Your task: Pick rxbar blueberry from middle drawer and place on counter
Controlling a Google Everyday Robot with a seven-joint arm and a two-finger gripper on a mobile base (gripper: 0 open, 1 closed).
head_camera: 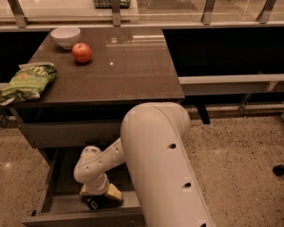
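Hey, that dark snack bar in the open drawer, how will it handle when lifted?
Probably light: the rxbar blueberry is small and flat, lying under the gripper in the middle drawer. Its dark wrapper may be slippery. Being flat, it is unlikely to roll.

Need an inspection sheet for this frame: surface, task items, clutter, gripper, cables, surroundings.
Surface: counter, glossy dark brown; the bar is not on it.
Job's things: middle drawer open; rxbar blueberry lies inside near the front, mostly hidden.
Clutter: white bowl, apple and green chip bag on the counter, the bag at its left edge.
Grippers: gripper down inside the drawer, over the bar.
Cables: nothing seen.
Surroundings: speckled floor; railing posts behind the counter.
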